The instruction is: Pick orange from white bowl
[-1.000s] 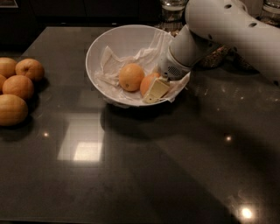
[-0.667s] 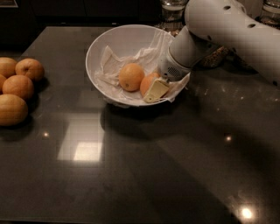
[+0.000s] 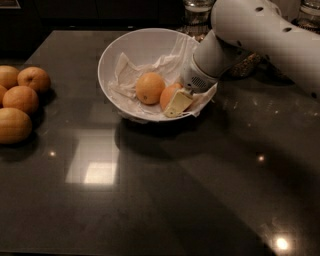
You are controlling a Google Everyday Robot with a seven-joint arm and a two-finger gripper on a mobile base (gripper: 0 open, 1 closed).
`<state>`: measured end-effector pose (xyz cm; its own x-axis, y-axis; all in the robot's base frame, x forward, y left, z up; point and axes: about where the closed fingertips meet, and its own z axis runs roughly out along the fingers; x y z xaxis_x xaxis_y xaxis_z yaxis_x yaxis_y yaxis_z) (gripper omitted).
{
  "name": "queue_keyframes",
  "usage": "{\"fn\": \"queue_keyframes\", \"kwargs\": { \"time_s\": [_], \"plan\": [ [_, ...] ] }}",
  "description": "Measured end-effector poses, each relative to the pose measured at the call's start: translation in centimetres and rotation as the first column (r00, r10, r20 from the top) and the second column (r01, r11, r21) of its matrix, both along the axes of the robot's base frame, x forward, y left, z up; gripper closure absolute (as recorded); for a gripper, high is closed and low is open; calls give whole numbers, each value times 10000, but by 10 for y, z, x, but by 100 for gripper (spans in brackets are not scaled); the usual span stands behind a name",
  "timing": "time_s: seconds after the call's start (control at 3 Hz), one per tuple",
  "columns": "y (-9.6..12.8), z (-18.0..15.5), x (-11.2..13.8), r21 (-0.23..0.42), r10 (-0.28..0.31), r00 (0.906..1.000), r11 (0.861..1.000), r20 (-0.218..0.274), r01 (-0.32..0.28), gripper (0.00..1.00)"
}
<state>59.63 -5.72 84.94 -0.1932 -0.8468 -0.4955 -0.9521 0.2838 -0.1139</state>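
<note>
The white bowl [image 3: 131, 44] stands at the back middle of the dark table, lined with crumpled white paper. Two fruits lie in it. The deep orange [image 3: 167, 95] is on the right. A paler yellow-orange fruit [image 3: 149, 88] touches it on the left. My gripper [image 3: 173, 98] reaches down into the bowl from the right, at the end of the white arm [image 3: 250, 30]. It sits right at the orange, and its pale end covers the orange's lower right side. The rest of the orange's right side is hidden by the wrist.
Several duller oranges [image 3: 20, 97] lie in a group at the table's left edge. Glass jars [image 3: 197, 10] stand behind the bowl at the table's back edge. Ceiling lights reflect off the glossy table [image 3: 95, 172] in front of the bowl.
</note>
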Motion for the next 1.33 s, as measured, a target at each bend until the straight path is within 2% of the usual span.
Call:
{"fn": "queue_keyframes", "kwargs": {
  "time_s": [0.33, 1.0, 1.33],
  "plan": [
    [2, 8, 1, 76, 206, 9996, 9998, 173, -207, 100],
    [5, 31, 3, 273, 791, 9953, 9964, 564, -807, 100],
    [2, 57, 5, 183, 1135, 9896, 9931, 883, -1156, 100]
  ]
}}
